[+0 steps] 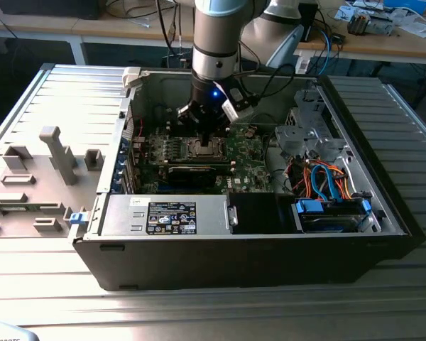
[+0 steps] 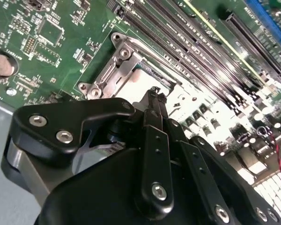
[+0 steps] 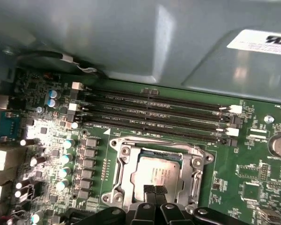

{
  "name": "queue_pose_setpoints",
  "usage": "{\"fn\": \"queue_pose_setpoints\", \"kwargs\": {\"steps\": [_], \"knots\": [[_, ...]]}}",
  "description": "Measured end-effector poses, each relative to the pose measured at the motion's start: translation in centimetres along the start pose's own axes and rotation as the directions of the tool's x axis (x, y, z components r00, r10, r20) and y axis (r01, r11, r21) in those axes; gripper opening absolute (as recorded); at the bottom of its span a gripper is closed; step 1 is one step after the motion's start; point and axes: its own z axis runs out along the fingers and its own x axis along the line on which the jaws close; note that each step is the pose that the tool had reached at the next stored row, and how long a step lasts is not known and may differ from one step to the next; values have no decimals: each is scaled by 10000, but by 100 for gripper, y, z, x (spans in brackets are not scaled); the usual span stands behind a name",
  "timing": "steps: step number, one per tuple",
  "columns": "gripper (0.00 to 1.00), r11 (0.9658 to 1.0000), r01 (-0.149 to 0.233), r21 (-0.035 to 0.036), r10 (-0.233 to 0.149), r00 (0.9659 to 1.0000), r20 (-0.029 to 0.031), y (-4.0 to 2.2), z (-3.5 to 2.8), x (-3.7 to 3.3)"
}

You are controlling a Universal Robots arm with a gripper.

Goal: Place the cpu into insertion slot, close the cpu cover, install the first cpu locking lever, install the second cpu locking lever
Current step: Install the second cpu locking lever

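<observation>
The gripper (image 3: 154, 191), fingertips pressed together and grasping nothing, hovers just above the cpu (image 3: 158, 171) seated in the insertion slot (image 3: 123, 174) mid-motherboard (image 3: 253, 173).

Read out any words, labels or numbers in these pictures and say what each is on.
No text can be read clearly.
Black-and-white label on the power supply: too small.
White sticker on the grey case panel: cut off and blurred.
White print along the memory slots: too small.
Markings on the cpu: blurred.
</observation>
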Motion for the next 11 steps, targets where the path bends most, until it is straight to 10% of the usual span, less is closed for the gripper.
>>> {"fn": "queue_pose_setpoints", "kwargs": {"steps": [11], "knots": [[11,10000,-1,-1,1,10000,1,0,-153,6]]}}
